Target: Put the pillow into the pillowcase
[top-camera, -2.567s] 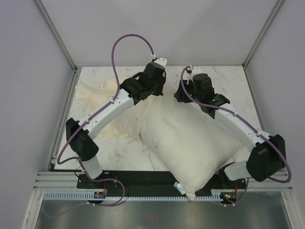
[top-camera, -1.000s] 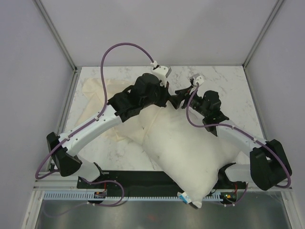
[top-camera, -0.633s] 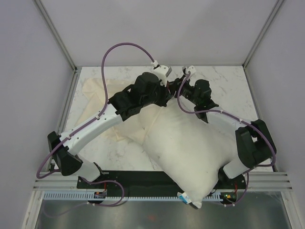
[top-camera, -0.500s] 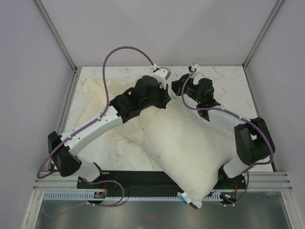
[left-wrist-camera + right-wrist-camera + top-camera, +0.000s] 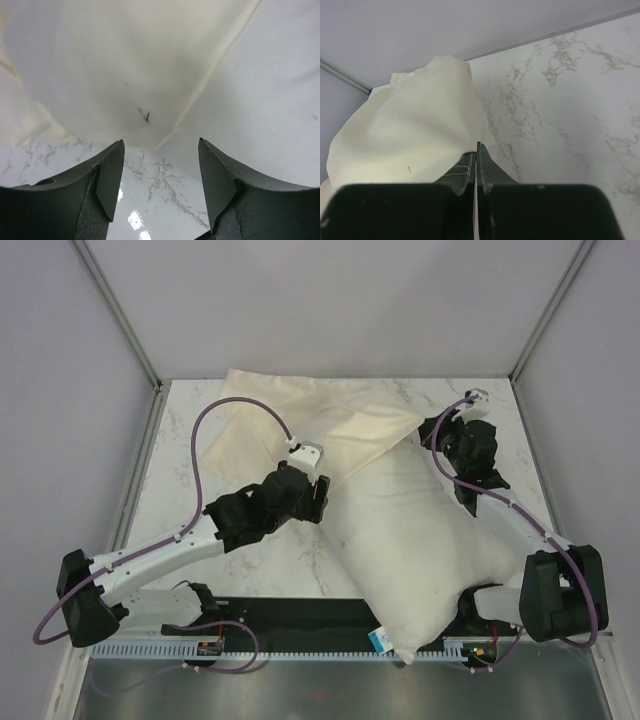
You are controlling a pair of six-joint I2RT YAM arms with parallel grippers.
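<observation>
view from above, near to far. at the near edge a black base plate (image 5: 300, 615) and a slotted rail (image 5: 300, 650) carry both arm bases. the table (image 5: 250, 570) is white marble with grey veins, glossy enough to show glare in the left wrist view.

the pillow (image 5: 420, 530) lies diagonally on the right half of the table. its near corner, with the blue tag (image 5: 377, 639), overhangs the base plate, and its far end lies under the right arm.

the left gripper (image 5: 320, 495) hangs high over bare marble just beside the pillow's left edge. its jaws stand apart and hold nothing. the left wrist view shows the fingers (image 5: 107, 175) flanking a gap, with cream cloth and the whiter pillow meeting just beyond them.

the pillowcase (image 5: 310, 420) spreads across the far left and centre, and its right end overlaps the pillow's far end. that end narrows toward the right gripper (image 5: 437, 432), whose jaws are pressed together on the edge of the cloth. the far left corner of the cloth stands up against the back wall.

plain pale grey walls (image 5: 330, 300) close the table on three sides, with metal frame posts (image 5: 120, 310) in the two far corners.
</observation>
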